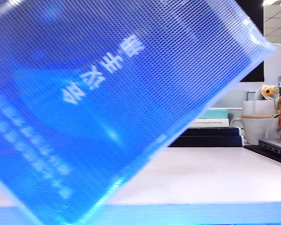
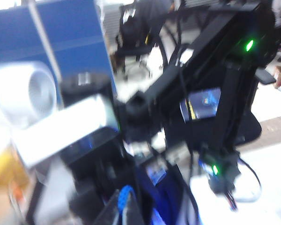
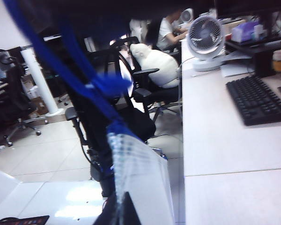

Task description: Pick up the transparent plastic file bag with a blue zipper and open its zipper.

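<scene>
File bag [image 1: 107, 103] is lifted clear of the bench [image 1: 201, 178] and tilted, close to the exterior camera, filling most of that view; printed characters read upside down. Book stack [image 1: 210, 129] and white mug [image 1: 260, 129] sit on the bench behind the bag's lower edge.

Left end effector [image 2: 124, 213]: fingers pressed together at the edge of its wrist view, with blue bag material caught between them. View is blurred, so the exact hold point on the bag cannot be told.

Right end effector [image 3: 122, 208]: fingers closed, pinching the bag's edge where white mesh meets the blue zipper [image 3: 84, 79], which runs away from the fingers. Whether the pull tab itself is in the pinch cannot be told.

Risks, as judged:
- If the right pinch sits on the zipper tape rather than the tab, a pull would drag the whole bag and leave the zipper shut.
- The slick plastic held at only two points could slip from the left pinch once the right one pulls along the zipper.
- The bag blocks the exterior camera, so neither arm can be checked there.

Arm pose: both wrist cameras look out roughly level across the room beyond the bag, suggesting both end effectors are raised above the bench.
</scene>
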